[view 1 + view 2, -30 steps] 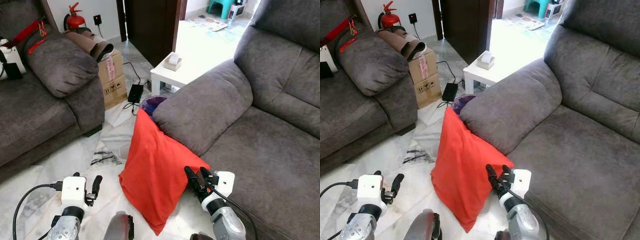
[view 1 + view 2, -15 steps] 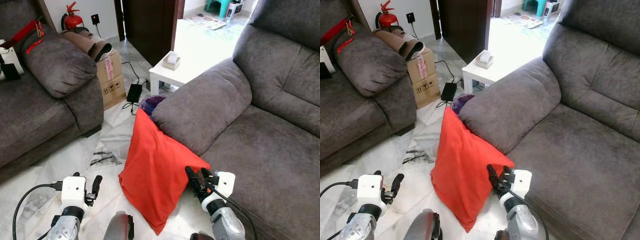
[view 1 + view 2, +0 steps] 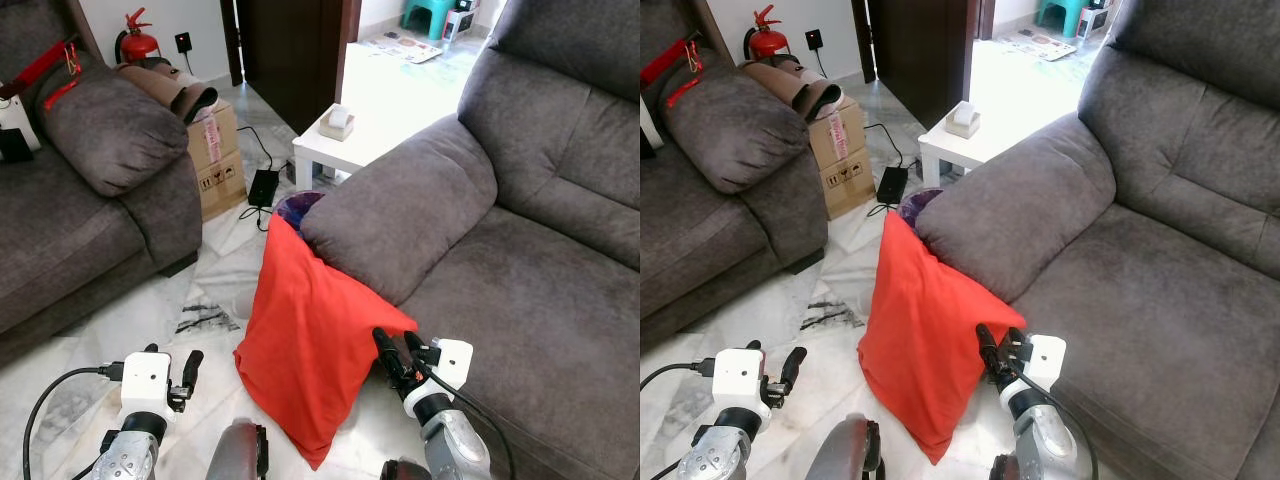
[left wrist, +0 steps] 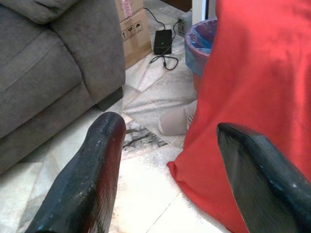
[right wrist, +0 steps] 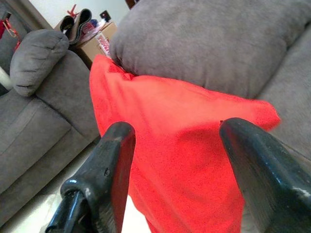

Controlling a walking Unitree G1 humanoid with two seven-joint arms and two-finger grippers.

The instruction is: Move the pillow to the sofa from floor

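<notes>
The pillow (image 3: 305, 355), a bright red one, stands on its lower corner on the pale marble floor (image 3: 150, 320), leaning against the front of the grey sofa (image 3: 520, 290) on the robot's right, with its top corner free beside the front of the sofa's rounded armrest (image 3: 400, 220). The right gripper (image 3: 392, 352) hovers just beside the pillow's right-hand corner, near the edge of the sofa seat; in the right wrist view its 2 black fingers (image 5: 114, 165) are spread wide with the red fabric showing between them, and they grip nothing. The left gripper (image 3: 188, 372) sits low over the floor, well apart from the pillow's left edge; the left wrist view shows its fingers (image 4: 95, 170) also spread apart and empty, with the pillow's left corner between them further off. Just behind the pillow's top corner is a blue-lined bin (image 3: 300, 207), and beyond it a small white table (image 3: 335, 145) carrying a small white box (image 3: 338, 122). A second grey sofa (image 3: 80, 200) stands on the left, beside a cardboard box (image 3: 215, 155), with a red fire extinguisher (image 3: 137, 42) at the wall.
</notes>
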